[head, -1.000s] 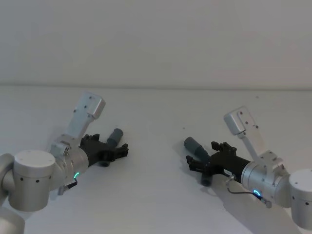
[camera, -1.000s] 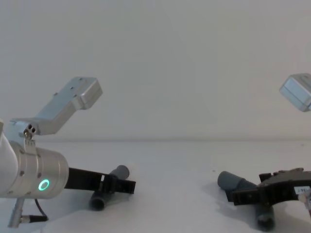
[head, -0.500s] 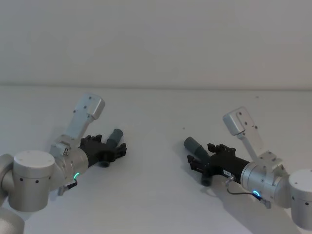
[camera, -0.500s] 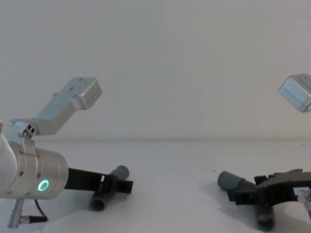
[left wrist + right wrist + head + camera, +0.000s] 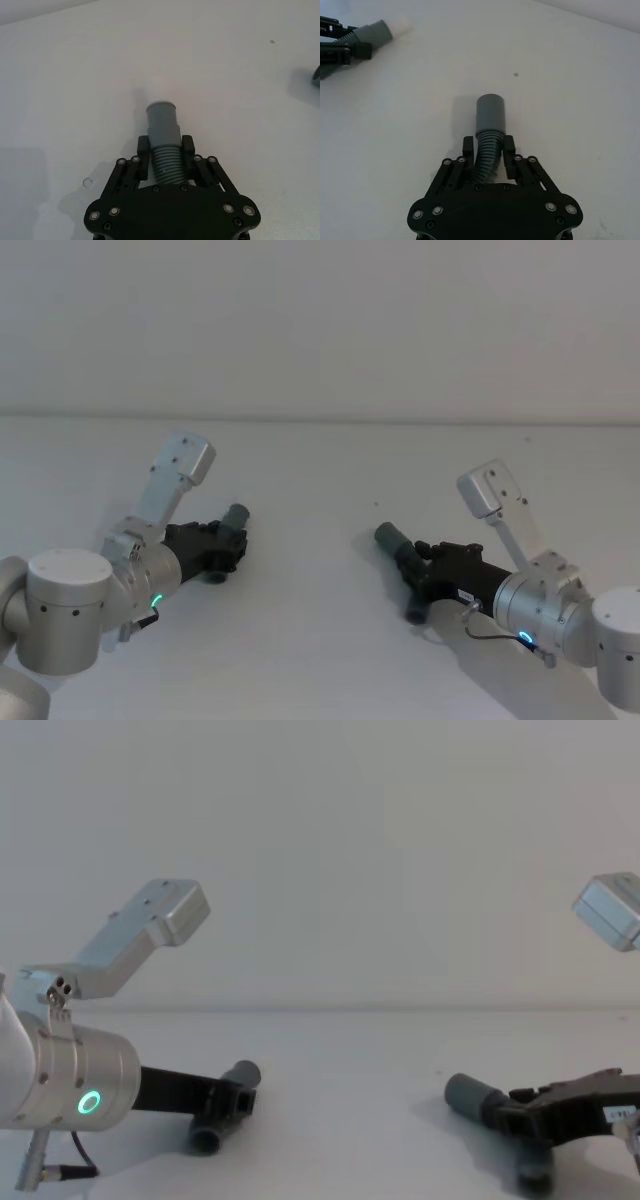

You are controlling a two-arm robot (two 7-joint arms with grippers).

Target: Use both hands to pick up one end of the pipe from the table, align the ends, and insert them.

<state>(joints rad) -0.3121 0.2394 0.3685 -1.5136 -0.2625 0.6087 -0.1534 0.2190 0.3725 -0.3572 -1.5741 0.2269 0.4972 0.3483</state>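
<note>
Dark grey ribbed plastic, the slimmer-collared pipe piece (image 5: pixel 162 120) is clamped in your black two-fingered left gripper (image 5: pixel 165 145), collar jutting just past the fingertips, low at the white matte counter (image 5: pixel 320 660). Your right gripper (image 5: pixel 488 145) is closed likewise on the wider-socketed grey pipe piece (image 5: pixel 491 114), socket just ahead of its fingers, well apart from the left one.

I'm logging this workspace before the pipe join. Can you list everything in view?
left pipe piece: one, dark grey, table's left side.
right pipe piece: one, dark grey with a wider socket, table's right side.
table: one, white, under everything.
wall: one, pale grey, behind the table.
left gripper: one, black, shut on the left pipe piece's ribbed part.
right gripper: one, black, shut on the right pipe piece's ribbed part.
left arm, right arm: two, silver-grey, near corners.
</note>
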